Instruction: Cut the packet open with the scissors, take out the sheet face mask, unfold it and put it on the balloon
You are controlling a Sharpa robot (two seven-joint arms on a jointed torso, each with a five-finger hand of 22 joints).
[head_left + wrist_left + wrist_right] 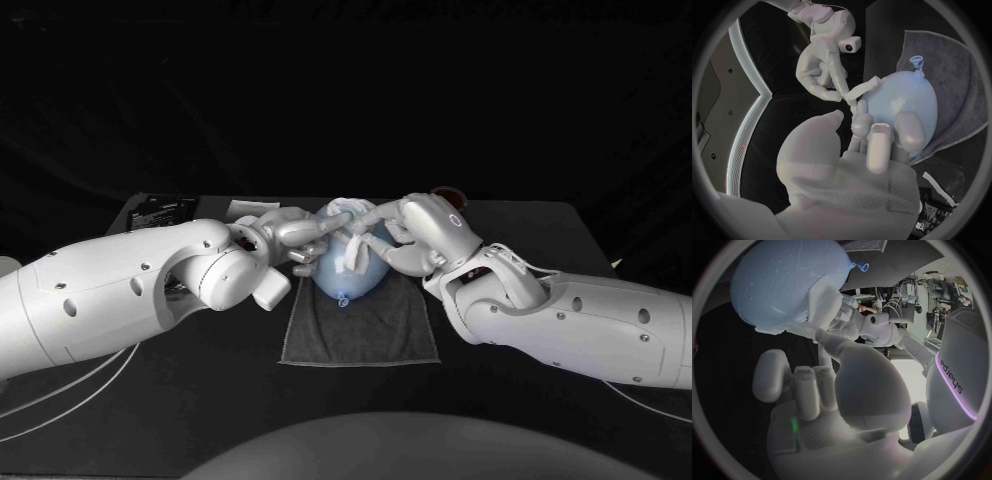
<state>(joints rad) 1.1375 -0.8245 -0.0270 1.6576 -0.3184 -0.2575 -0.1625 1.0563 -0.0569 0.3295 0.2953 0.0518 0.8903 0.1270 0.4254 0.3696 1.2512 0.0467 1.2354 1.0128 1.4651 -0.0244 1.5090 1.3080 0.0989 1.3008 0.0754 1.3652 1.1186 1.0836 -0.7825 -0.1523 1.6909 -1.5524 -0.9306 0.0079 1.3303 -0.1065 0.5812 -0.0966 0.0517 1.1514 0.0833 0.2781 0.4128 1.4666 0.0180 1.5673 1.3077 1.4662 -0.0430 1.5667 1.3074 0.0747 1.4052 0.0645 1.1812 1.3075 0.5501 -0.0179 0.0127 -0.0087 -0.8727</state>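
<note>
A black table (548,230) stands against a dark backdrop, with a grey towel (361,335) spread at its middle. The pale blue balloon (353,270) lies on the towel, knot towards the robot, with the white sheet mask (346,208) at its far end. The right hand (411,230) pinches a strip of the mask. The left hand (296,240) lays its fingers on the balloon; whether it grips anything I cannot tell. The dark packet (159,212) lies at the table's far left, its print unreadable; the right arm (951,375) reads "sharpa"

Glossy balloon (351,265), matt cloth towel (361,335)
</note>
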